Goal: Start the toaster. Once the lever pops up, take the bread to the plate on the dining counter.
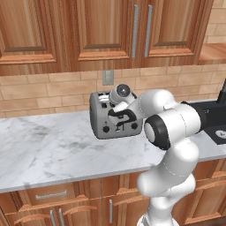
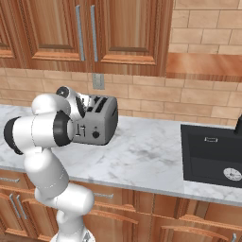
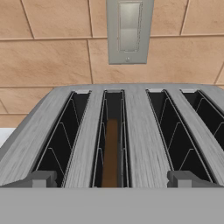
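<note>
The gripper (image 3: 112, 178) stands wide open, holding nothing, its fingertips (image 3: 40, 178) just above the toaster (image 3: 131, 131). The bread (image 3: 111, 153) sits at 12 o'clock, down in the second slot from the left. A wall switch plate (image 3: 129, 28) lies beyond at 12.

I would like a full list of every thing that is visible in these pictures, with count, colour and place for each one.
toaster: one, silver-grey, four black slots, on the worktop by the wall.
bread: one slice, brown, standing in the second slot from the left in the hand view.
worktop: one, white-grey marble, over wood drawers.
wall switch plate: one, grey, on the brick wall behind the toaster.
upper cabinets: several doors, reddish wood, above the wall.
sink: one, black, set in the worktop to the right of the toaster.
gripper: one, dark tips, open, just above the toaster's front edge.
</note>
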